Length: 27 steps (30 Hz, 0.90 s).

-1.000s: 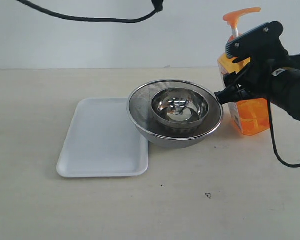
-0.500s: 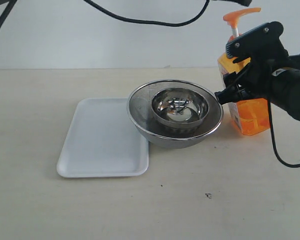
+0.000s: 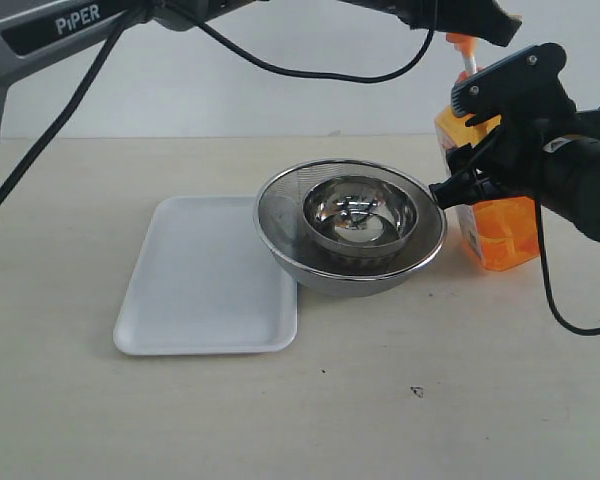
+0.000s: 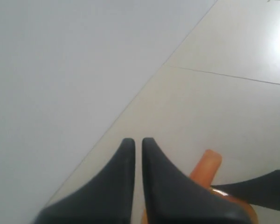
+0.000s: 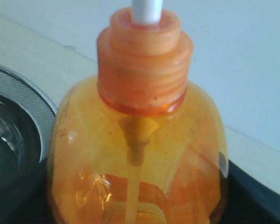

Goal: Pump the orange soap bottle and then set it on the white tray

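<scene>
Nested round steel bowls (image 3: 350, 225) stand between the flat white tray (image 3: 205, 280) and the translucent orange soap bottle (image 3: 505, 235) — right gripper (image 3: 450, 143) clamped on it; left gripper (image 4: 137, 140), fingers together, partly hides its pump head (image 4: 207, 165).

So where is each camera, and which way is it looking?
Exterior view: off the arms, facing the table; shows white tray, steel bowls and both arms.
Left wrist view: on the left arm, looking past its shut left tool at the pump head.
Right wrist view: on the right arm, close on the orange soap bottle gripped by the right tool.
All three show the bottle.
</scene>
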### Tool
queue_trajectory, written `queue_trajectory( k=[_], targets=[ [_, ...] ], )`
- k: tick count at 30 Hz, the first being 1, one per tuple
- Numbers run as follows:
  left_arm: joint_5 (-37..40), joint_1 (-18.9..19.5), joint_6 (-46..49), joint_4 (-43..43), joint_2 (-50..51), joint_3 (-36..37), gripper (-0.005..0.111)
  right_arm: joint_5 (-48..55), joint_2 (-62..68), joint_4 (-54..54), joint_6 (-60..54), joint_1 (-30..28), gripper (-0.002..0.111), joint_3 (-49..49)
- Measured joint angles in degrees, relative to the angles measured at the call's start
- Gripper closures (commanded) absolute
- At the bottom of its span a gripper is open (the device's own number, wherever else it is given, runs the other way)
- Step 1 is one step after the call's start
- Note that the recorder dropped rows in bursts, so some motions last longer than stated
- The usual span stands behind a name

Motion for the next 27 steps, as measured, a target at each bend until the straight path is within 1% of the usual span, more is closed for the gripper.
queue_trajectory(
  k=[5,11,21,23,26,27],
  targets=[
    [1.1,0.0,6.2,-7.5,0.0,-0.1,0.102,0.0,0.0,0.0,0.2,0.0,0.108,0.0],
    [5.6,0.0,11.6,-10.4,0.0,-0.4,0.102,0.0,0.0,0.0,0.3,0.0,0.108,0.0],
    [13.9,-0.1,12.9,-9.6,-0.8,-0.6,0.102,0.2,0.0,-0.5,0.1,0.0,0.108,0.0],
    [16.0,-0.1,12.9,-7.9,-1.7,-0.6,0.102,0.2,0.0,-0.5,0.2,0.0,0.108,0.0],
    [16.8,-0.1,12.1,-4.9,-2.7,-0.6,0.102,0.2,0.0,-0.4,0.2,0.0,0.108,0.0],
    [17.8,-0.1,11.0,-2.1,-3.3,-0.6,0.102,0.2,0.0,-0.4,0.3,0.0,0.108,0.0]
  ],
)
